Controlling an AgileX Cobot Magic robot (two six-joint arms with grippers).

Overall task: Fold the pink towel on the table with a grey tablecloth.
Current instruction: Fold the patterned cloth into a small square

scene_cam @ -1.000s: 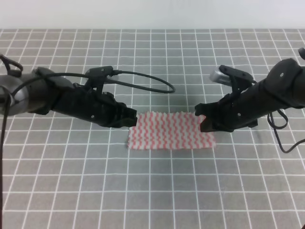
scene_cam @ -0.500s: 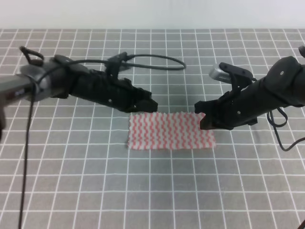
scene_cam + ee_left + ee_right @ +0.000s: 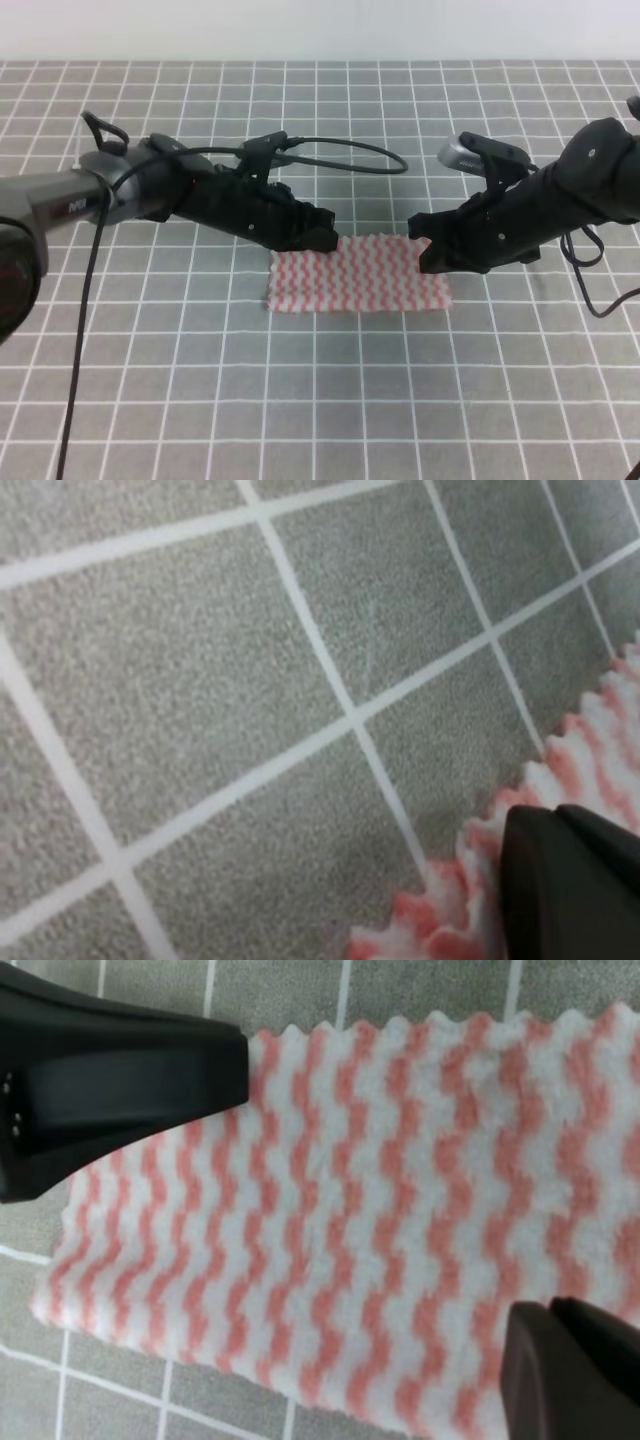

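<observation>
The pink towel [image 3: 355, 275] lies flat as a wide rectangle on the table with a grey tablecloth [image 3: 320, 400]. My left gripper [image 3: 322, 238] sits low at the towel's far left corner and looks open. In the left wrist view one black finger [image 3: 570, 880] rests at the towel's jagged edge [image 3: 590, 740]. My right gripper [image 3: 424, 250] is open, its jaws standing either side of the towel's right end. In the right wrist view the towel [image 3: 400, 1210] fills the frame, with a black finger [image 3: 570, 1380] at the lower right and another black finger [image 3: 110, 1080] over its upper left corner.
Black cables loop over the table behind the left arm [image 3: 340, 160] and hang beside the right arm [image 3: 600, 290]. The gridded cloth runs to a white wall [image 3: 320, 30] at the back.
My left gripper moved from the towel's left edge to the right, and now sits at the far left corner. The right arm and the towel stayed put.
</observation>
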